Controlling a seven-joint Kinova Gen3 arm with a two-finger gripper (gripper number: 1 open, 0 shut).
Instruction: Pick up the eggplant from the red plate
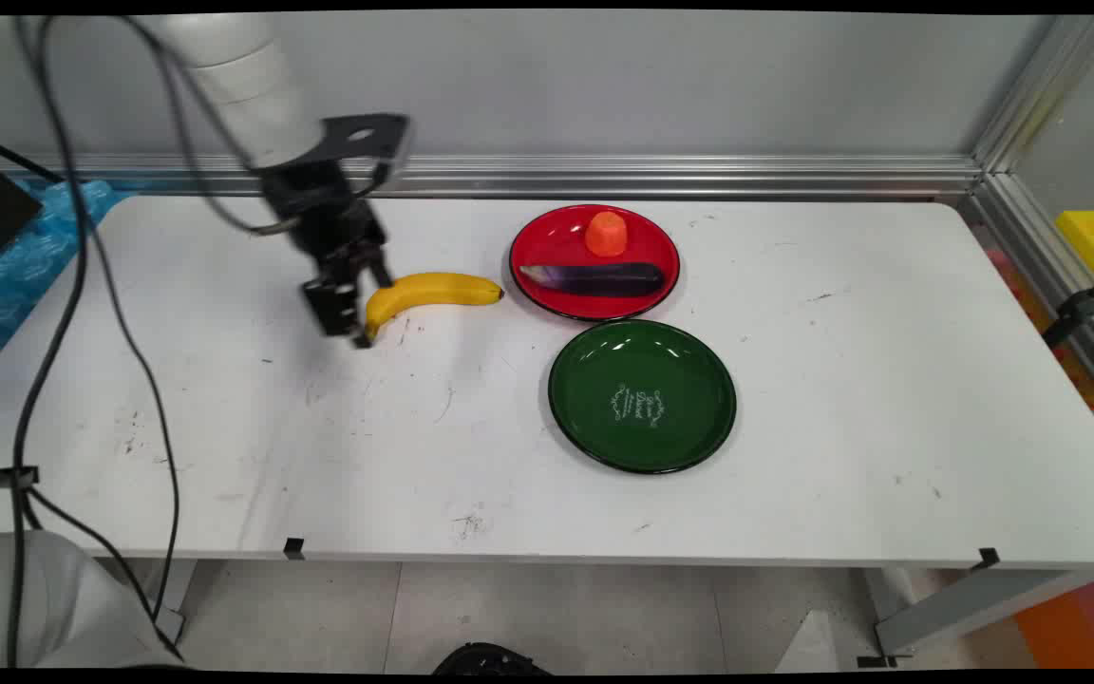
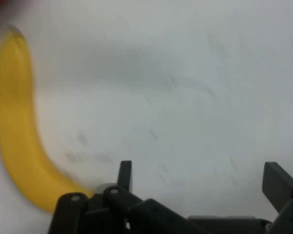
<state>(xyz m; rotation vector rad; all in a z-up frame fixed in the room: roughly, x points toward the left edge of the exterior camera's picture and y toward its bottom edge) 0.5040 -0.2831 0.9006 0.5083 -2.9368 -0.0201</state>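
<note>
Below the wide-open, empty gripper, a curved yellow banana lies flat on the white table.

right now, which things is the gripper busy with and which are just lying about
With the gripper, open: nothing.

Lying about: banana; red plate holding an eggplant and an orange cup; green plate.
</note>
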